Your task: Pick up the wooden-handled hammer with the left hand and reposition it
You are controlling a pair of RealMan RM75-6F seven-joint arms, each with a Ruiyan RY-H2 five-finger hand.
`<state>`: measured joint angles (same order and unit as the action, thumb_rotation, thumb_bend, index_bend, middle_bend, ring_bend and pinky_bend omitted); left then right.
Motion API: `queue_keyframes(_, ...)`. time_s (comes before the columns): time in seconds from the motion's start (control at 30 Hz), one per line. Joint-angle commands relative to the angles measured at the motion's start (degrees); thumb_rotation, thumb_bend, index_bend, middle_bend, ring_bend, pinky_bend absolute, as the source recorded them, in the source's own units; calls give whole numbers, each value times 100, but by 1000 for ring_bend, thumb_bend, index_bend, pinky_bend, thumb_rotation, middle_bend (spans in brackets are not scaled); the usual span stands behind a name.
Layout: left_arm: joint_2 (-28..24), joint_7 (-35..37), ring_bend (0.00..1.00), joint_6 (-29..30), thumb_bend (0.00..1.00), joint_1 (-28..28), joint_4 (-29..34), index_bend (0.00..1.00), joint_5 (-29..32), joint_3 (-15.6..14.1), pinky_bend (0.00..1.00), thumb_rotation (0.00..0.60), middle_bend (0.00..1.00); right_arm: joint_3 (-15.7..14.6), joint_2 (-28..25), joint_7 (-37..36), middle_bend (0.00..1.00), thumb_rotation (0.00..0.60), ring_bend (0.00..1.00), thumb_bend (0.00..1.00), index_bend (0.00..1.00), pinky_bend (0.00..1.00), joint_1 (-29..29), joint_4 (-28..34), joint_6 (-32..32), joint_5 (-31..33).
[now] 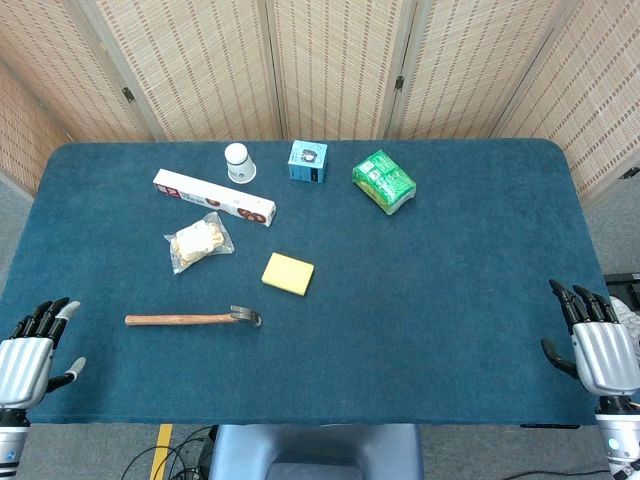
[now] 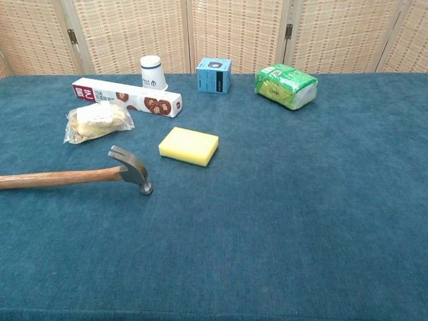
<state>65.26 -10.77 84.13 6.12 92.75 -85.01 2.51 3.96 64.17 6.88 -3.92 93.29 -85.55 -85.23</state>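
Observation:
The wooden-handled hammer (image 1: pixel 190 319) lies flat on the blue table, handle pointing left and metal claw head at the right end; the chest view shows the hammer (image 2: pixel 73 176) at the left, handle running off the frame edge. My left hand (image 1: pixel 30 352) hovers at the table's near left corner, fingers apart and holding nothing, some way left of the handle's end. At the near right edge my right hand (image 1: pixel 595 340) is also open with fingers spread. Neither hand appears in the chest view.
Behind the hammer sit a yellow sponge (image 1: pixel 288 273), a clear bag of snacks (image 1: pixel 198 243), a long white box (image 1: pixel 213 197), a white cup (image 1: pixel 239 163), a small blue box (image 1: pixel 308 160) and a green packet (image 1: pixel 384 182). Folding screens stand behind the table.

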Motion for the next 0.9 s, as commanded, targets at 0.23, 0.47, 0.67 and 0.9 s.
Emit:
queue_keyframes(0.23,54,7,125,44,274,18,-17,183,-33,20,239,600,141,-6,-56,-67,231,600,121,212,53,180,5,45,-18,-40)
queue_keyframes(0.47,76,135,125,34,274,98,35,220,-113,67,238,600,141,43,-135,-134,238,600,121,211,53,180,102,91,-193,12)
queue_keyframes(0.67,157,157,125,-259,274,385,142,230,-272,108,238,600,143,117,-206,-175,238,600,121,212,53,180,121,135,-288,26)
queue_keyframes(0.9,364,-176,124,-958,274,881,398,214,-188,188,236,600,143,143,-295,-216,238,600,121,212,53,180,117,187,-336,-41)
